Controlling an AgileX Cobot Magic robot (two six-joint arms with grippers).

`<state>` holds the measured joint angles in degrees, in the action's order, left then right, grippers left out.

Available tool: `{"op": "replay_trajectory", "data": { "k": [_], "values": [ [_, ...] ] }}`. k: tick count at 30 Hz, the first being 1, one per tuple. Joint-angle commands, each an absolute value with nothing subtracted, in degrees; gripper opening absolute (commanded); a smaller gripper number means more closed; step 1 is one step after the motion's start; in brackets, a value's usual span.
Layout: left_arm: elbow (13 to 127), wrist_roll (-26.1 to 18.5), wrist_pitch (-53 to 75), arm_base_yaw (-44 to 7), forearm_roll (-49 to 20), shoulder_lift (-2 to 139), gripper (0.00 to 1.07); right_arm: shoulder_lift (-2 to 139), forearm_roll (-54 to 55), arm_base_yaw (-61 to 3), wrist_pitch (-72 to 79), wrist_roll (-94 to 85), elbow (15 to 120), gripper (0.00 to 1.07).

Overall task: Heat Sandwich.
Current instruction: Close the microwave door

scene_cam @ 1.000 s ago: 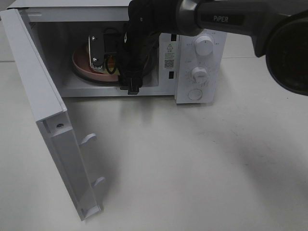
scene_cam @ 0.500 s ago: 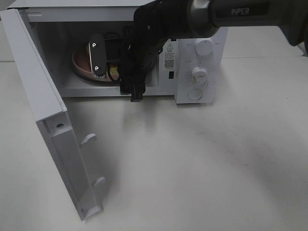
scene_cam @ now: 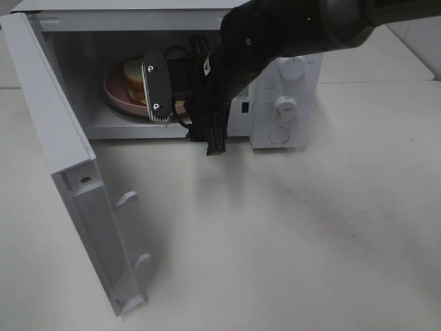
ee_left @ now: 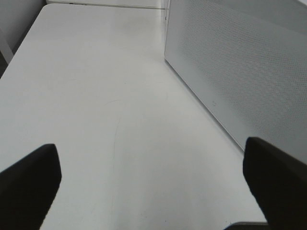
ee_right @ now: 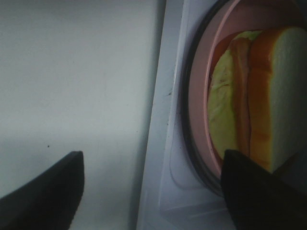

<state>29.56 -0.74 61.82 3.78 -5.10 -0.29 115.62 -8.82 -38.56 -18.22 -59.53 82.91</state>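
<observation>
- The microwave (scene_cam: 138, 19) stood at 12 o'clock on the table (scene_cam: 289, 234), its door (scene_cam: 62, 158) swung out toward 8 o'clock.
- The sandwich (scene_cam: 134, 72) lay on the pink plate (scene_cam: 114, 96) inside the oven cavity, at 11 o'clock in the high view.
- The right gripper (scene_cam: 185, 114) sat in the oven's mouth, at 4 o'clock of the sandwich, its jaws spread and clamping nothing.
- The right wrist view showed the sandwich close ahead, near one finger; contact could not be told.
- The left gripper (ee_left: 153, 187) hung over bare table beside a perforated wall (ee_left: 240, 62), jaws spread wide and empty.
</observation>
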Motion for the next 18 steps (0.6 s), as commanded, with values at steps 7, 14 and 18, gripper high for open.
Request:
{"op": "replay_trajectory", "data": {
  "k": [7,14,18],
  "values": [
    [29.45,-0.80,61.25,3.90,-5.44,-1.38,0.98,108.69,-8.94,-38.79,-17.65,-56.84,75.06,0.76],
    [29.45,-0.80,61.25,3.90,-5.44,-1.38,0.98,101.18,-8.94,-38.79,-17.53,-52.25,67.44,0.76],
    [29.45,-0.80,61.25,3.90,-5.44,-1.38,0.98,96.94,-8.94,-38.79,-17.65,-49.96,63.31,0.76]
  ]
}}
